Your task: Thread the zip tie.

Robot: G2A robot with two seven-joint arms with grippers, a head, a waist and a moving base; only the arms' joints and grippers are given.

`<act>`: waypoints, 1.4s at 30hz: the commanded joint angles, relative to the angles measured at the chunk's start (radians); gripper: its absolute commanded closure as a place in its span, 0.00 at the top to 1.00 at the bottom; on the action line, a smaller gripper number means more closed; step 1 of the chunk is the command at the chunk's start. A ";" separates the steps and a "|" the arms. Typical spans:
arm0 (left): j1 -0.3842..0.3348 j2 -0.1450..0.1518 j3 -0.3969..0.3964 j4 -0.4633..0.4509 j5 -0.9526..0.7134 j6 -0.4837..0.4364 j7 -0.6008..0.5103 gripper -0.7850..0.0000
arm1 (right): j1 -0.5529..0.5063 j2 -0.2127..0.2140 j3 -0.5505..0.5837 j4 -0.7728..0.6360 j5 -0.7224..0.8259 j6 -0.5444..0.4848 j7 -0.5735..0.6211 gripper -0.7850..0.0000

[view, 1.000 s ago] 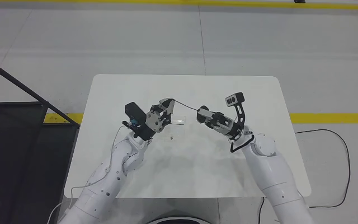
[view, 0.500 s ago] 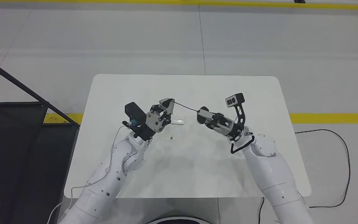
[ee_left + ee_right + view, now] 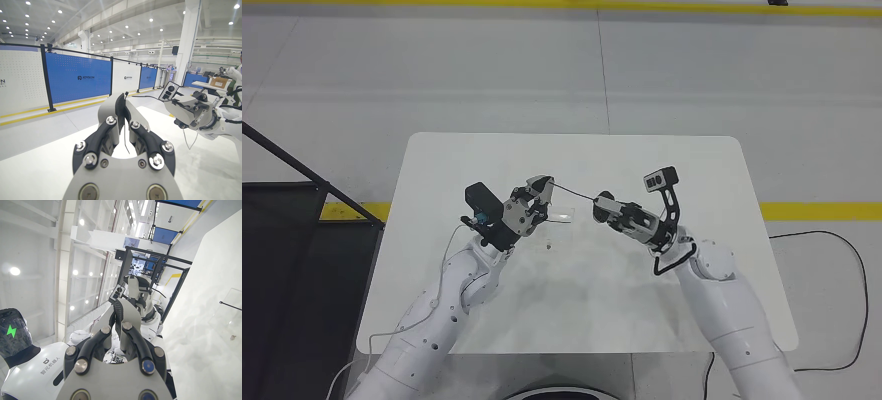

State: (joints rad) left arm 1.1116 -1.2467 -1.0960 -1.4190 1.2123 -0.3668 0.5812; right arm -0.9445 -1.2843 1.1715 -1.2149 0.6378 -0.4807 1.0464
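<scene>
1. The left pincer (image 3: 123, 103) is closed on a thin black plastic zip tie (image 3: 125, 132), which it pinches between its ribbed pads. The tie's small square head (image 3: 126, 93) stands just past the fingertips, and a short end hangs back toward the palm.
2. The right pincer (image 3: 117, 308) is closed too. What it grips is lost between its pads, but a black strand (image 3: 147, 96) runs out of it toward the head, so I judge that it grips a second tie.
3. From above, the strand shows as one thin dark line spanning the gap between the two pincers, held in the air over the middle of the white tabletop (image 3: 642, 300).
4. The step in hand looks like lining the strand's tip up with the slot in the head.
5. The next move calls for fine aim. The left pincer must hold the head steady while the right drives the tip straight along the strand's own line. The strand is thin and flexible and could buckle or slide past the slot.
6. I cannot tell whether the tip has entered the head, touches it or lies just beside it. The slot is too small to make out.
7. Farther out, a clear plastic tray (image 3: 226, 321) sits on the tabletop near the left pincer, and a third black tie (image 3: 229, 305) lies across it.
</scene>
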 commanded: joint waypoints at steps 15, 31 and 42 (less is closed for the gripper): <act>0.000 0.000 0.000 0.000 0.000 0.000 0.000 0.00 | 0.009 -0.002 0.000 0.009 0.001 0.014 -0.014 0.00; 0.000 0.000 0.000 0.000 0.000 0.000 0.000 0.00 | 0.007 -0.001 0.007 0.011 0.011 0.009 -0.011 0.00; 0.000 0.000 0.000 0.000 0.000 0.000 0.000 0.00 | 0.008 -0.002 0.006 0.011 0.008 0.014 -0.008 0.00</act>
State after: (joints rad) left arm 1.1116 -1.2467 -1.0960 -1.4190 1.2123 -0.3668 0.5812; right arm -0.9370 -1.2858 1.1784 -1.2036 0.6472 -0.4674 1.0384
